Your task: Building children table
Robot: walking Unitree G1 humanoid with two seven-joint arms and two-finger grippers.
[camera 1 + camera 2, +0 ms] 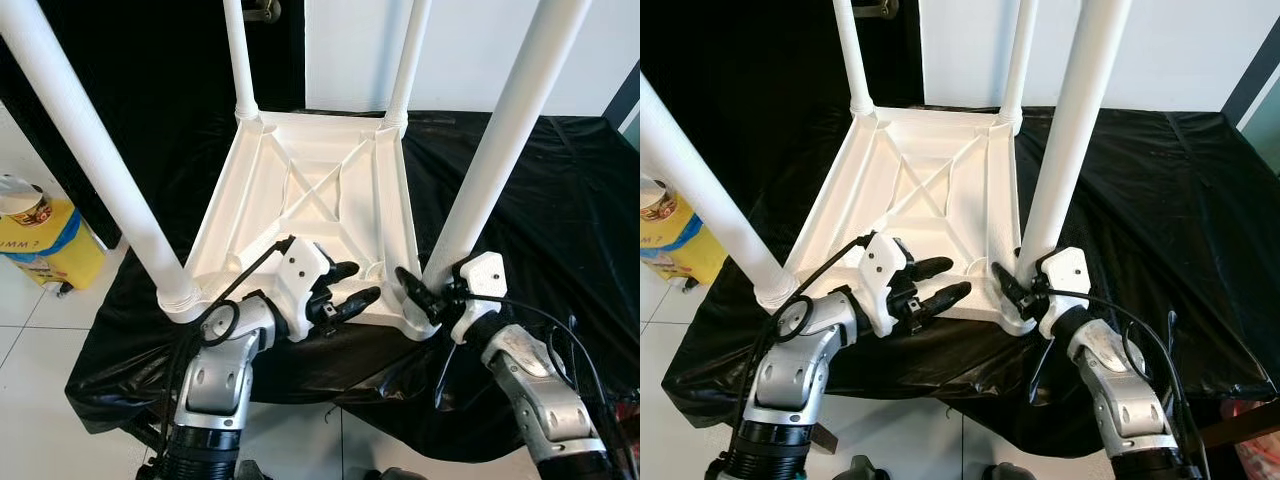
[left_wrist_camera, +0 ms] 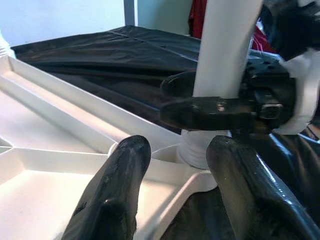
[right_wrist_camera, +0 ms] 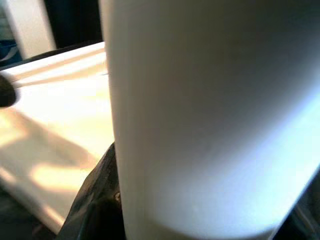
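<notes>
A white children's table (image 1: 300, 190) lies upside down on a black cloth (image 1: 560, 200), its four white legs pointing up. My right gripper (image 1: 425, 290) is shut on the base of the near-right leg (image 1: 500, 140), just above its socket; one finger (image 2: 215, 110) crosses in front of that leg (image 2: 225, 45), and the leg (image 3: 200, 115) looms close in the right wrist view. My left gripper (image 1: 362, 282) is open above the table's near rim, its fingertips pointing at that leg's base and holding nothing. The near-left leg (image 1: 90, 150) stands beside my left arm.
The two far legs (image 1: 240, 60) (image 1: 410, 60) rise at the back corners. A yellow bag with a tin (image 1: 40, 240) sits on the tiled floor at the left. The cloth hangs over the front edge of the surface. A dark doorway and a white wall stand behind.
</notes>
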